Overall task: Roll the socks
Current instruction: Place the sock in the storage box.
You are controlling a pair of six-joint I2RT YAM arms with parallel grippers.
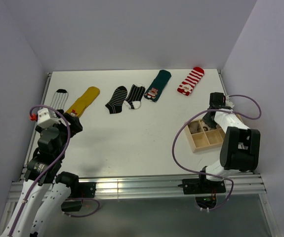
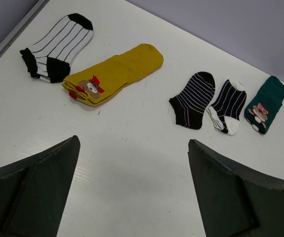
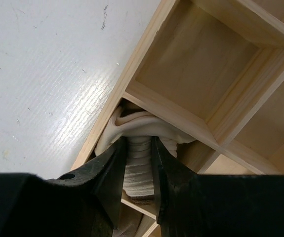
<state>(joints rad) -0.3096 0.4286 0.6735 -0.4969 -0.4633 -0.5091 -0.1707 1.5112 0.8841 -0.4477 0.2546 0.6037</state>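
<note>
Right pincer (image 3: 139, 168) clamped on a cream sock (image 3: 142, 126) inside the wooden box (image 3: 191, 64); left pincer (image 2: 132, 190) wide apart over the counter (image 1: 132, 143).

The right pincer's fingers (image 3: 113, 170) squeeze the bunched cream sock from both sides in a compartment against the box's outer wall. The box sits at the right side of the counter. The left pincer hovers with nothing between its fingers, near the left edge. Beyond it, six socks lie flat in a row along the far side: a white sock with black stripes (image 2: 58, 47), a yellow sock (image 2: 114, 74) touching it, a black striped sock (image 2: 193, 98), a dark sock with a white toe (image 2: 228, 106), a green sock (image 2: 266, 103), and a red-and-white sock (image 1: 191, 80).
</note>
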